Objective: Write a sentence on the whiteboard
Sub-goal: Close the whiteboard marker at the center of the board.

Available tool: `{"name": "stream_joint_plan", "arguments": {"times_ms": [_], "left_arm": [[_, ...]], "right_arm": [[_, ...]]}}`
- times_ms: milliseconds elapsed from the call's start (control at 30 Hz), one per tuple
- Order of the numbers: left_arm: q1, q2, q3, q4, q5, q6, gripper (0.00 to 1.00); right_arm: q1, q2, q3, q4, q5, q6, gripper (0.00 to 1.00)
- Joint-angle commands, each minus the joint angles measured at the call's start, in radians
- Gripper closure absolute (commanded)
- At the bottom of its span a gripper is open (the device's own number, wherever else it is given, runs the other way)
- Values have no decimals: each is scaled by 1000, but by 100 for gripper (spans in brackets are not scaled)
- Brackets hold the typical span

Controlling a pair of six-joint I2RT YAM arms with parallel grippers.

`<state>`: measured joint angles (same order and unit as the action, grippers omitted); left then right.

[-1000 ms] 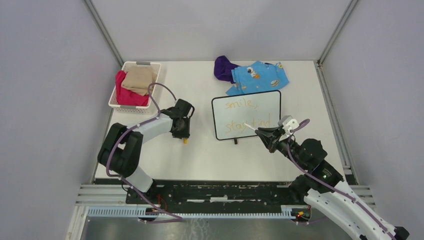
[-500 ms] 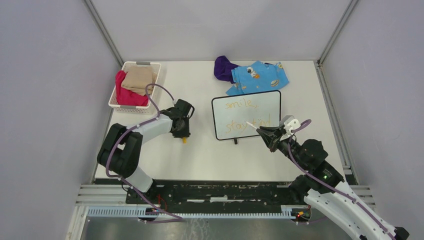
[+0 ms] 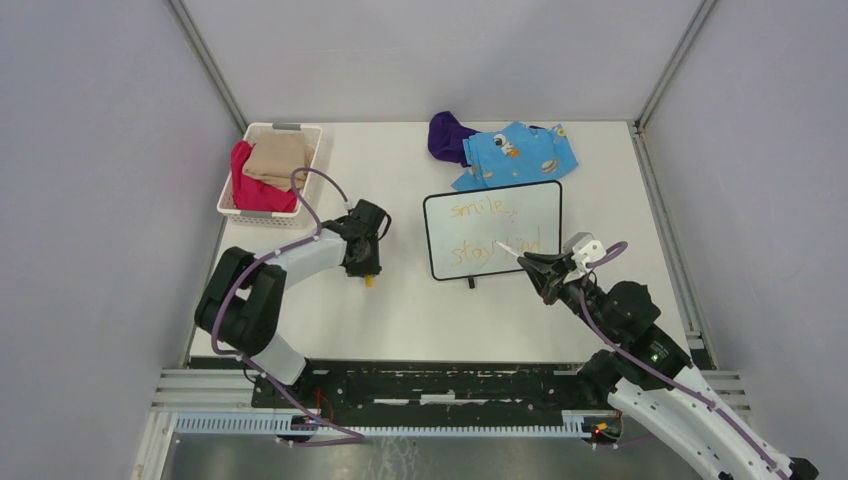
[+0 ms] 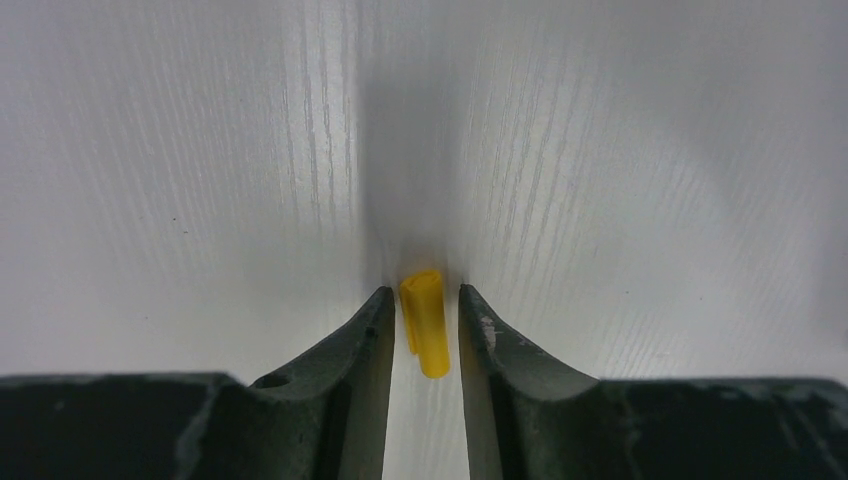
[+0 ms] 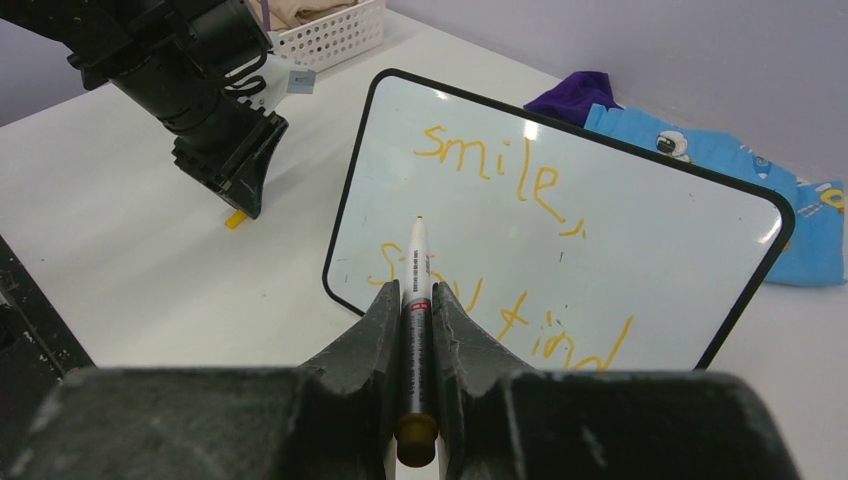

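- Whiteboard (image 3: 492,230), black-framed with rounded corners, sits right of centre on the white bench (image 3: 420,320), its far edge just beside a blue patterned cloth (image 3: 520,155).
- The sentence (image 3: 495,232) runs across the board in thin orange handwriting on two lines: "smile," above and roughly "stay kind" below.
- The right end effector (image 3: 530,263) is at the board's near right corner, clamped on a white marker (image 3: 510,250). In the wrist view the fingers (image 5: 375,330) press the barrel from both sides.
- The marker points out over the board surface, with its tip near the lower line of writing. Whether the tip touches the board cannot be told.
- The left end effector (image 3: 365,268) is down at the bench, left of the whiteboard and apart from it.
- In its wrist view the jaws are parted, with a small yellow cap (image 4: 425,320) lying on the bench between them. A thin sliver of bench shows on either side of the cap, so it is not gripped.
- A white basket (image 3: 232,200) at the far left of the bench holds a red cloth (image 3: 250,185) and a tan cloth (image 3: 277,158).
- A purple cloth (image 3: 447,135) lies against the blue one's left edge.
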<state>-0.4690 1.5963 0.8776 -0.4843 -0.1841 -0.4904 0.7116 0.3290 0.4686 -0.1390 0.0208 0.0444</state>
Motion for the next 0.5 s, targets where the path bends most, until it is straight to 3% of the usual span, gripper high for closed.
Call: {"name": "stream_joint_plan", "arguments": {"times_ms": [0,233,467], "left_arm": [[-24,15,-21,-50,-49,-58,65],[-36,36,-12,-66,-69,-56,69],[-38,13,-17,-63,-71,-71,90]], "right_arm": [[2,-20,42,19,32,-24,100],[2,-33,33,18,39,-31,100],[2,-29,36,20,37,-29,100]]}}
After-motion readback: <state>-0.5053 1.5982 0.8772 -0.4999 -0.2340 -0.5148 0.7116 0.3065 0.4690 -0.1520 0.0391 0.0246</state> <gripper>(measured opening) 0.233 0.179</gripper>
